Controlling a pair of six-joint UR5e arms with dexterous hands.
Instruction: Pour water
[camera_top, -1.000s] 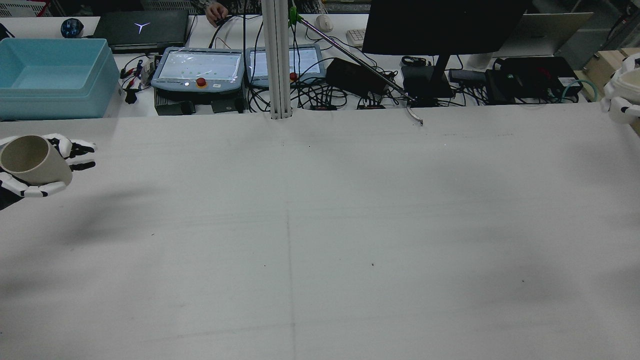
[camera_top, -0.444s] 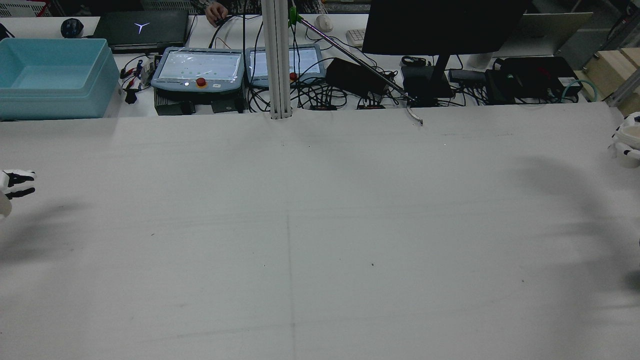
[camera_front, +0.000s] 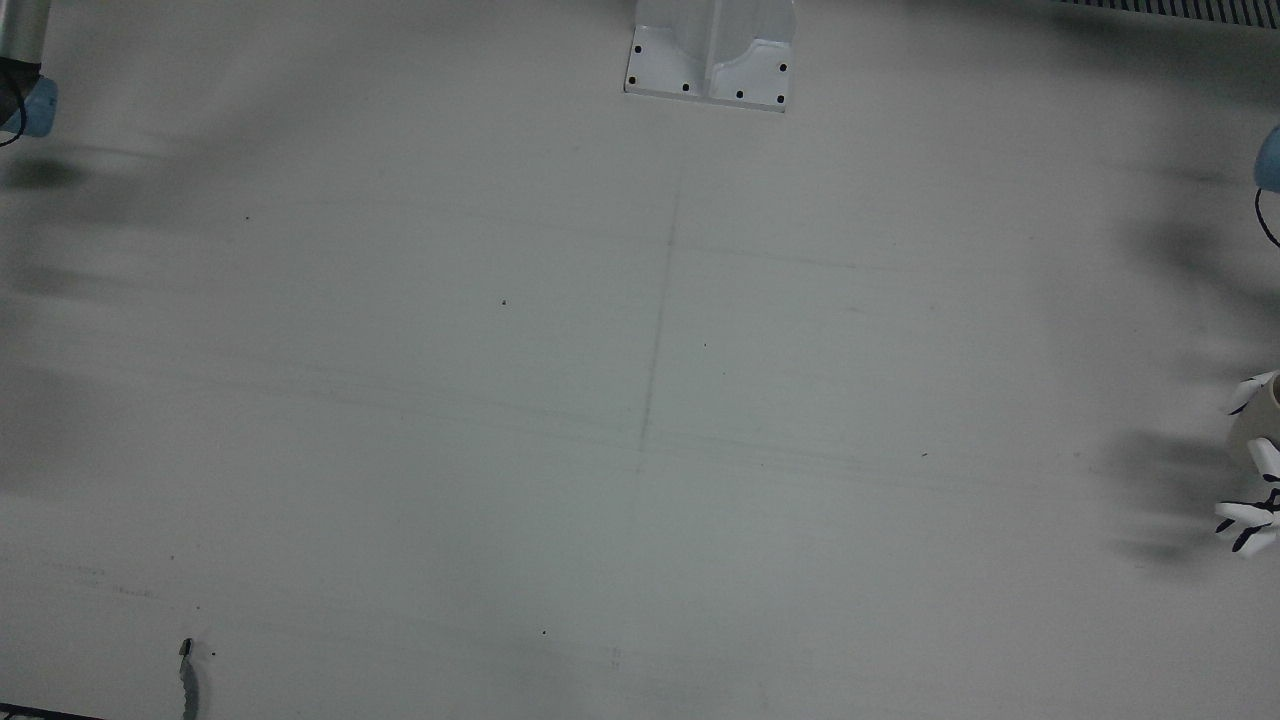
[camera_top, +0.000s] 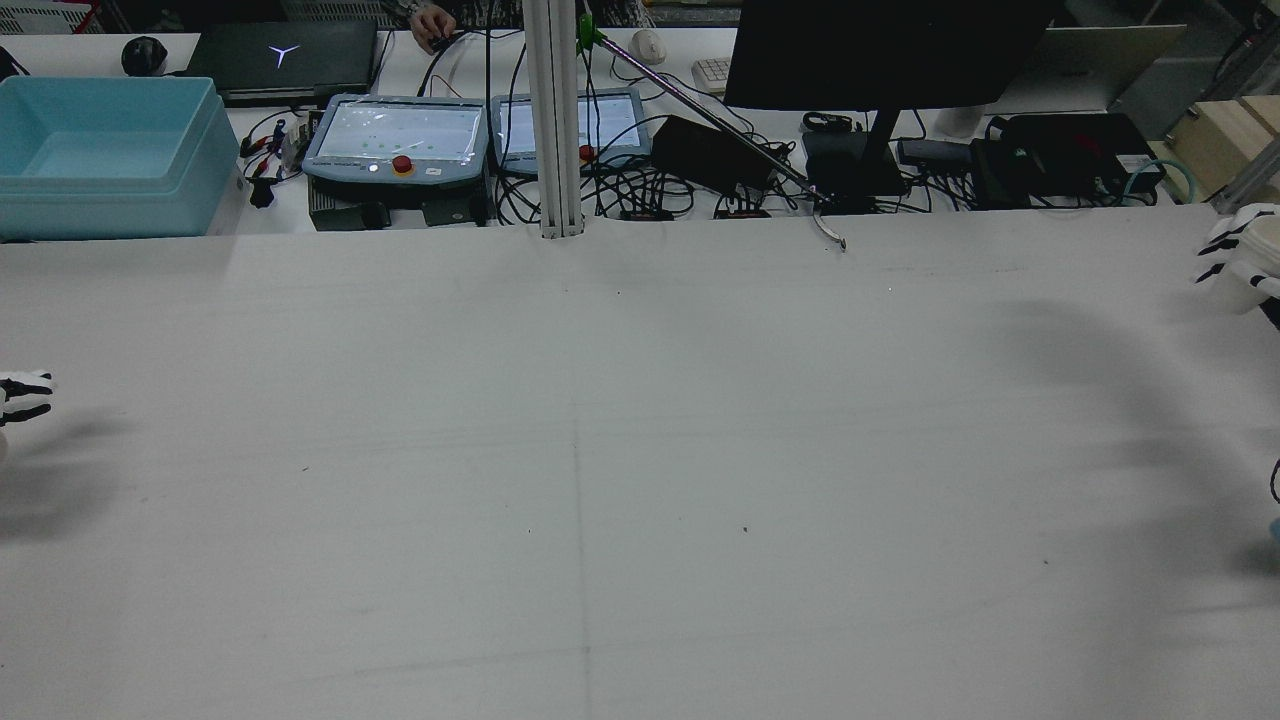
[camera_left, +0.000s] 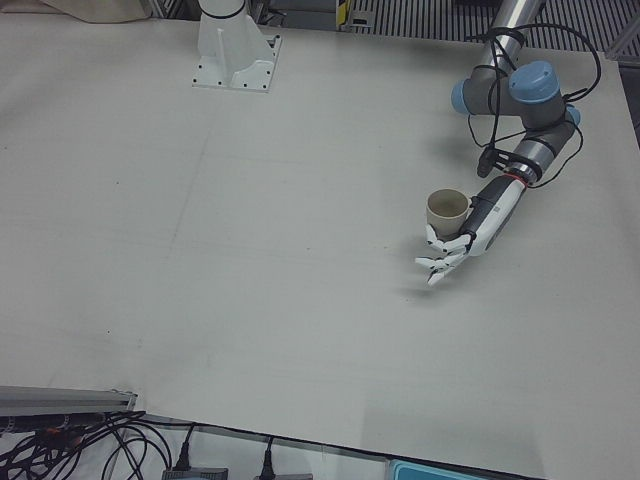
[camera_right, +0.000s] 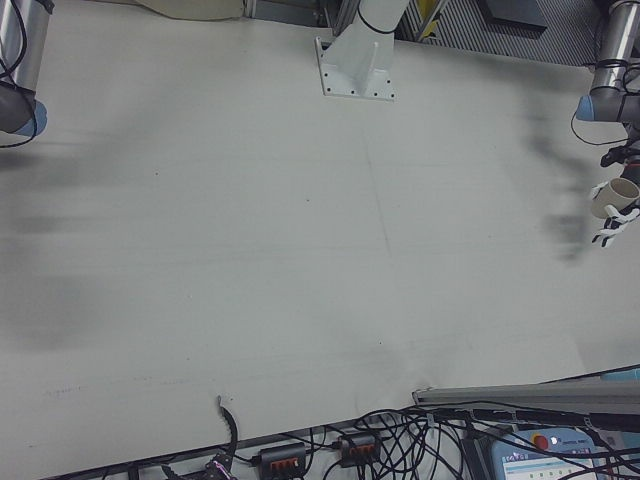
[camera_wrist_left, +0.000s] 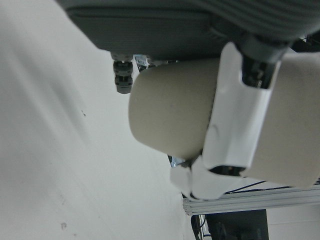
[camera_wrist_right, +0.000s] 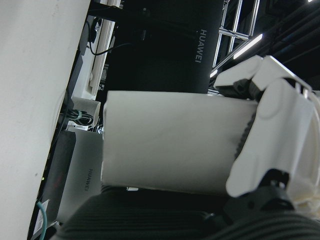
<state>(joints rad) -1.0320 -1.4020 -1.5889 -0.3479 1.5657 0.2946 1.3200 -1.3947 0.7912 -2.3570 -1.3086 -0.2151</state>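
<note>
Left-front view shows the left hand (camera_left: 447, 252) above the tabletop (camera_left: 250, 250), toward the robot's left edge, its fingers (camera_left: 438, 265) wrapped around a beige cup (camera_left: 447, 209) held upright with its mouth open to the top. The left hand view shows the same cup (camera_wrist_left: 175, 115) clamped by white fingers (camera_wrist_left: 235, 125). In the rear view the right hand (camera_top: 1240, 262) sits at the tabletop's right edge near the far corner, closed around a white cup (camera_top: 1255, 265). The right hand view confirms the white cup (camera_wrist_right: 170, 145) gripped by that hand's fingers (camera_wrist_right: 270, 130). The middle of the tabletop carries nothing.
</note>
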